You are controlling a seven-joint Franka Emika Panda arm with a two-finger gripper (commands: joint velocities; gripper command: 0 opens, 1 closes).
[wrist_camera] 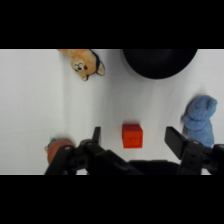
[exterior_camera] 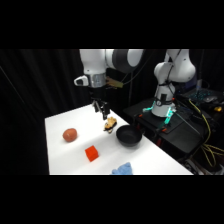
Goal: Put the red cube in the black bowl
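**Red cube alone on open white table, bowl off to one side**

Red-orange, flat-faced and square-edged, the red cube (exterior_camera: 91, 153) sits on bare white table (exterior_camera: 60, 150) toward the near edge in the side view, nothing touching it. Open tabletop shows on all its sides. In the wrist view the red cube (wrist_camera: 132, 136) lies between the two dark fingers (wrist_camera: 176, 141), which stand wide apart with clear room on either side of it; the gripper (wrist_camera: 134, 137) holds nothing.

Black bowl (exterior_camera: 128, 136): round, matte, empty as far as the side view shows, near the table's right-hand edge, well apart from the cube. From the wrist only the lower part of the black bowl (wrist_camera: 159, 62) shows, cut by the picture's top.

Gripper (exterior_camera: 102, 111) in the side view hangs above the far middle of the table, raised off the surface.

Other items: a reddish round ball (exterior_camera: 70, 134) left of the cube, apart from it; a small tan plush toy (exterior_camera: 110, 123) just beside the bowl's far left rim; a blue cloth-like lump (exterior_camera: 123, 169) at the near edge, right of the cube. Wrist view repeats them: plush toy (wrist_camera: 86, 64), blue lump (wrist_camera: 200, 120), ball (wrist_camera: 56, 149) partly behind the linkage.
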